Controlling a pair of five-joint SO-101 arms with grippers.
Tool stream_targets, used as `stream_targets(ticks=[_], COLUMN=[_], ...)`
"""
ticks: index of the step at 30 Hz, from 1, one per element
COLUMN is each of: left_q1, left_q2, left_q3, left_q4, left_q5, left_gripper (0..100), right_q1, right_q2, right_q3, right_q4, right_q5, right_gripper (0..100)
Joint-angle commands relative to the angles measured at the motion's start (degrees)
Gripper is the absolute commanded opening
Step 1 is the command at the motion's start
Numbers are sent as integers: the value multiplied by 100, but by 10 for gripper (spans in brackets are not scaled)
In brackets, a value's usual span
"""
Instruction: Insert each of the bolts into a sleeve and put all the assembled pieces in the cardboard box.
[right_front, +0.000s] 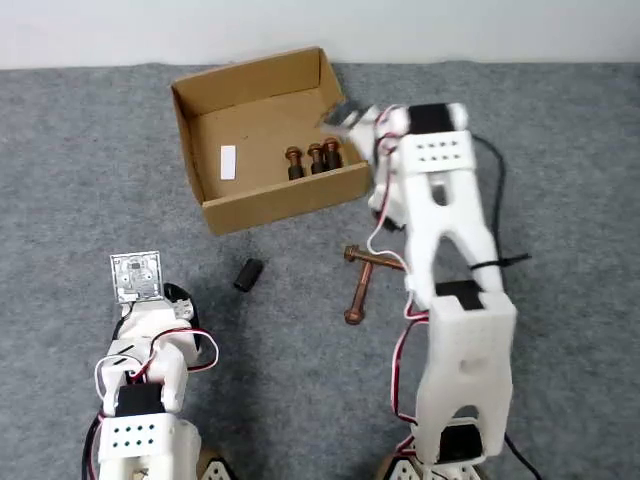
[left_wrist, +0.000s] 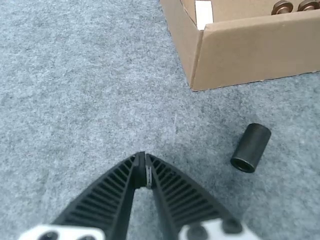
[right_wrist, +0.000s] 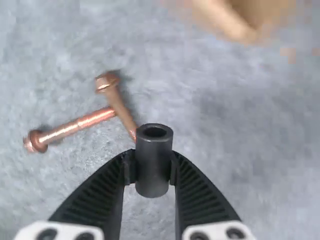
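Clamping a black sleeve (right_wrist: 154, 150) in the right gripper (right_wrist: 152, 165), over open grey carpet (right_wrist: 260, 125), two crossed bolts (right_wrist: 75, 127) lying beyond. Pinched together on nothing, left gripper (left_wrist: 142, 170), near a loose sleeve (left_wrist: 251, 147) lying just off the cardboard box (left_wrist: 250, 55) corner. From the high view, three assembled pieces (right_front: 312, 158) along the box's near wall.

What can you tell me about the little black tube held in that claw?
The sleeve is a short, dark, matte cylinder, seemingly metal, and hollow; its bore looks empty at the open end. It sits lengthwise between the ribbed black fingers of the right gripper, which clamp it from both sides. Beyond it two copper bolts lie crossed on grey felt; whether it touches them cannot be told.
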Motion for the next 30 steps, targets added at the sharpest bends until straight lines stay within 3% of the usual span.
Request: stream_targets(ticks=[1,14,21,27,30], left_q1=[0,211,492,510,519], left_q2=[-62,-62,-62,-26,-18], left_q3=[-57,-57,-57,-259,-629], left_q4=[9,-9,-9,88,835], left_q5=[-44,-44,-26,-18,-18], left_gripper=[5,5,5,5,5], right_q1=[198,365,400,1077,1156], right_q2=[-936,-4418,-5604,-6765,-7345], right_q3=[-237,3420,5257,6365,7042], right_q4=[277,251,40,-673,-769], right_q5=[-976,-4615,-6752,-6558,-6549], right_gripper=[9,9,9,8,8])
